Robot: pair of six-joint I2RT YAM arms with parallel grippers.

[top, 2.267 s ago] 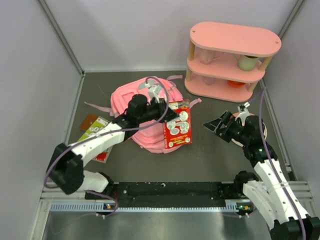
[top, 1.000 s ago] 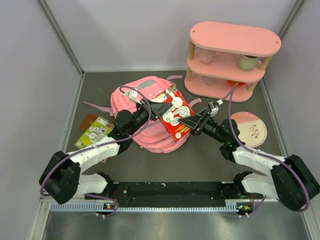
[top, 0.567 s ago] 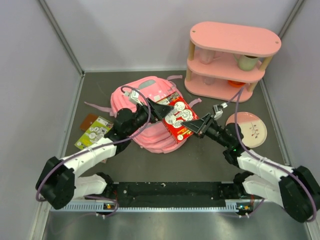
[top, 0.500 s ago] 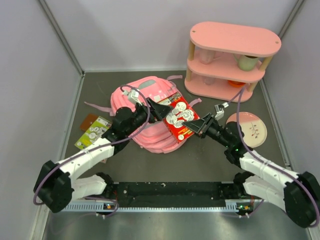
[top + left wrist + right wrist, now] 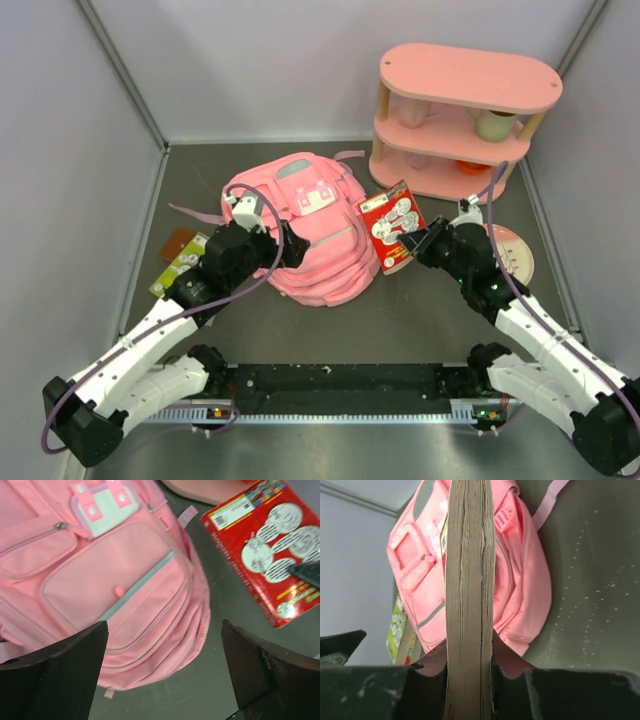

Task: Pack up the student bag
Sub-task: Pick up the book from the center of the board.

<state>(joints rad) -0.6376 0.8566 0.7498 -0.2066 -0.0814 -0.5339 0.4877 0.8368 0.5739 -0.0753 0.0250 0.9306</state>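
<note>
We've got L claw (image 5: 162, 645) spread wide over the student bag (image 5: 318, 228); R claw (image 5: 414, 243) clamps the red book (image 5: 392, 220) just beside it.

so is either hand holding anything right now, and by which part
The right hand grips the red book, pinching both covers at its page edge. The left hand is open over the student bag, holding nothing.

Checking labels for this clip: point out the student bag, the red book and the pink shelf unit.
student bag (image 5: 322, 240), top view, front pocket.
red book (image 5: 390, 216), top view, cover.
pink shelf unit (image 5: 470, 75), top view, top board.
</note>
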